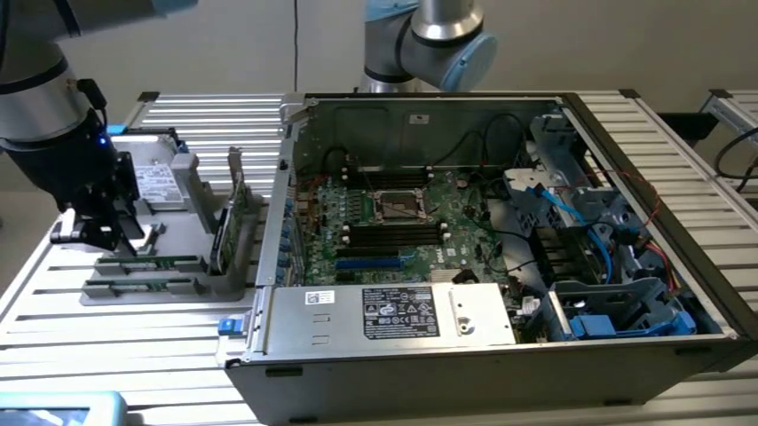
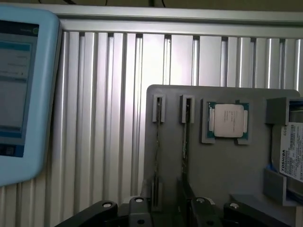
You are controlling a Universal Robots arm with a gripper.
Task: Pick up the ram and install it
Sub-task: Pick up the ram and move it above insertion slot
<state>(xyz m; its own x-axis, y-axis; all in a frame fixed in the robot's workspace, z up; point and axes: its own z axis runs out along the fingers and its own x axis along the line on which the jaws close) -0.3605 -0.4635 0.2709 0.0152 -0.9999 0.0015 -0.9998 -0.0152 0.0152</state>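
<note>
Ram (image 1: 152, 264) sits on edge in a slot of the grey holder tray (image 1: 177, 232), near the desk (image 1: 142, 355) edge on the exterior view's left, outside the open computer case (image 1: 474, 355). A second stick (image 1: 133, 286) stands in the parallel slot just beside it, closer to the tray's front edge. An upright expansion card (image 1: 232, 209) and a hard drive (image 1: 154, 177) share the same tray, and the wrist view also shows a processor chip (image 2: 228, 120) lying flat on it. Tool (image 1: 109, 241) hangs directly above the ram end of the tray with fingers spread and nothing pinched. It is close over the sticks but not touching that I can see. Wrist view has both slots running out between the spread finger links, so I cannot tell which stick it is centred on. Handling guess: the ram is light, thin and stiff, but fragile, with chips on its faces and a contact edge down in the slot. Best taken by the two flat faces near mid-length on the exposed top edge, squeezed gently and kept square so it doesn't twist. The black memory slots (image 1: 391, 235) on the motherboard (image 1: 456, 213) lie well apart from the tool, inside the case.
</note>
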